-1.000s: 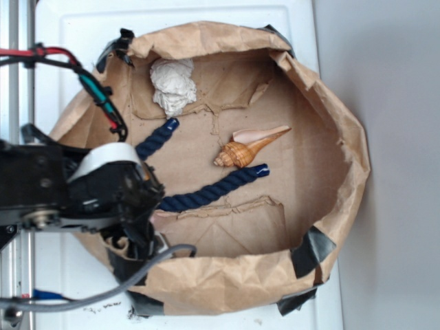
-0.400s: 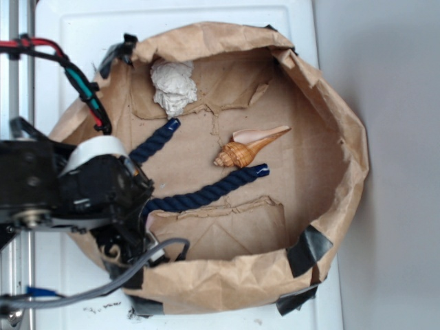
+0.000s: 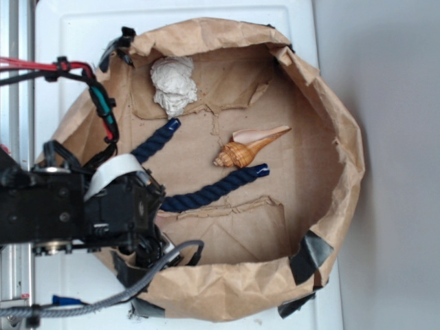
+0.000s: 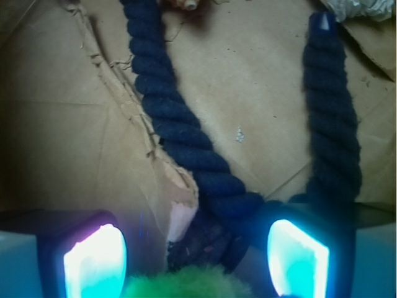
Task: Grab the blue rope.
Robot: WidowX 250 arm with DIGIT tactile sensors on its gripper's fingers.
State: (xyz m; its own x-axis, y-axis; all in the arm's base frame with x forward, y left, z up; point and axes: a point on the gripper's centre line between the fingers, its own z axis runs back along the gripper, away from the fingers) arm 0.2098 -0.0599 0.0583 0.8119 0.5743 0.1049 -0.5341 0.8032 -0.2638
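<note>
The blue rope (image 3: 213,191) lies bent in a U on the brown paper floor, its two taped ends pointing right and up-right. Its bend is hidden under my gripper (image 3: 144,206) at the left of the exterior view. In the wrist view both strands of the blue rope (image 4: 186,133) run down and meet between my fingers. The gripper (image 4: 195,248) is open, its glowing pads (image 4: 296,257) wide apart on either side of the bend. The pads do not visibly touch the rope.
An orange seashell (image 3: 247,148) lies just above the lower strand. A white crumpled lump (image 3: 173,84) sits at the back. A torn paper flap (image 3: 227,220) edges the rope. The raised paper bag rim (image 3: 347,151) encircles everything. A grey cable (image 3: 137,283) trails below the arm.
The arm has shifted a little down the frame and slightly right, staying over the rope's bend. The rope, shell and white lump have not moved.
</note>
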